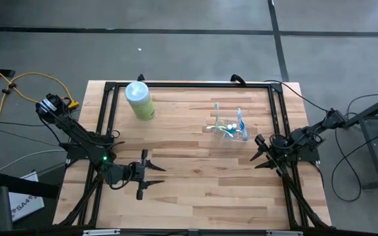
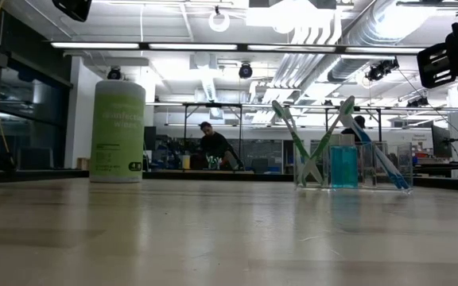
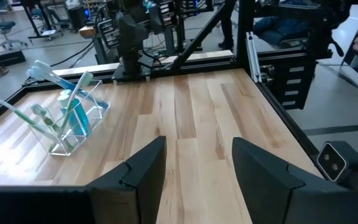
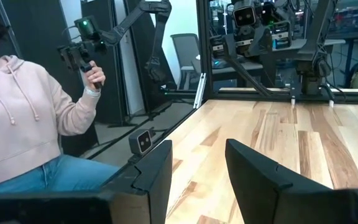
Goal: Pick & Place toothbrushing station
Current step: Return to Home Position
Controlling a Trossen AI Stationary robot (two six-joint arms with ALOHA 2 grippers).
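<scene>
The toothbrushing station (image 1: 228, 127) is a small clear holder standing on its base on the wooden table, right of centre. Toothbrushes and a blue tube lean inside it, as the low view (image 2: 344, 167) and the left wrist view (image 3: 73, 118) show. My left gripper (image 1: 161, 176) hovers open over the table's near left part, well short of the station, with nothing between its fingers (image 3: 199, 146). My right gripper (image 1: 256, 152) waits open at the table's right edge, near the station, also with nothing in it (image 4: 197, 149).
A pale-green bottle with a white cap (image 1: 140, 100) stands at the far left (image 2: 118, 131). A black metal frame (image 1: 189, 83) runs along the table's edges. A person in a pink hoodie (image 4: 23, 118) sits beside the table. Bare wood lies between the grippers.
</scene>
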